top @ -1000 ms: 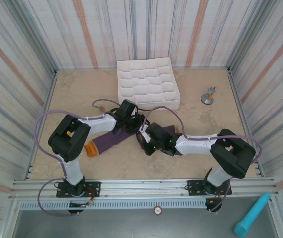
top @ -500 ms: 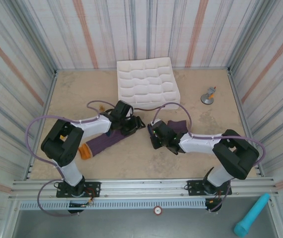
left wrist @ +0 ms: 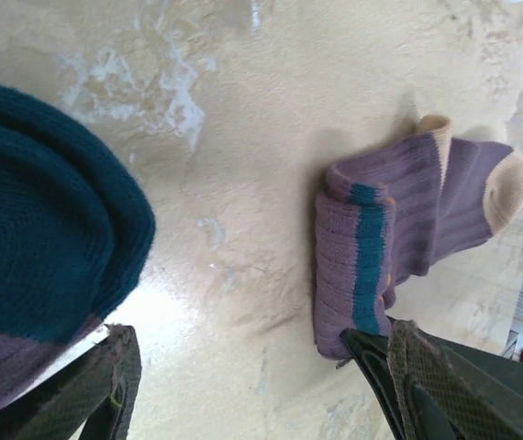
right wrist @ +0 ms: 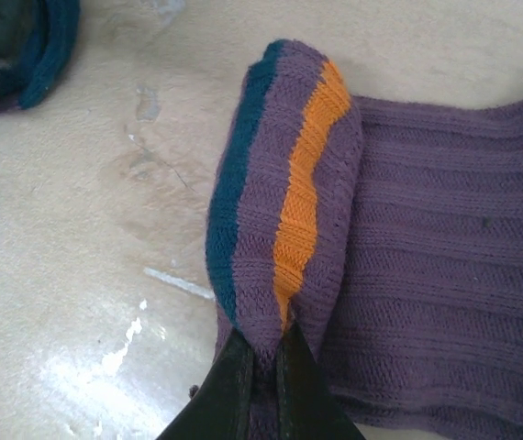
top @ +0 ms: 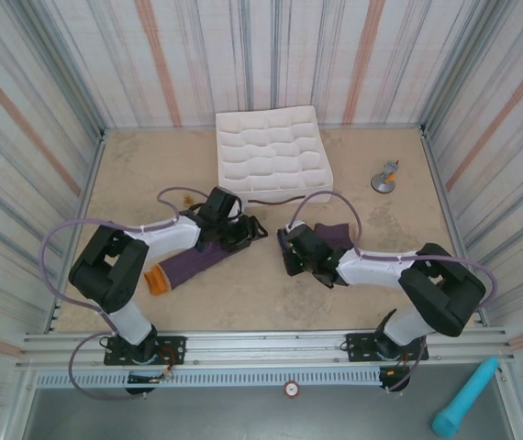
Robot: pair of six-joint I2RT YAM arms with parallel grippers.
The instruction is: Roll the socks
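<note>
Shifted rightward, the right hand (right wrist: 261, 346) pinches a folded, ribbed sock (right wrist: 427, 275).

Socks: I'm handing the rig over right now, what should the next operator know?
Left gripper: jaws open, beside the teal toe of the left sock, holding nothing.
Right gripper: jaws shut on the striped fold of the right sock.
Done: right sock has one fold started; left sock lies flat, unrolled.
To do: finish rolling the right sock, then roll the left one.
</note>
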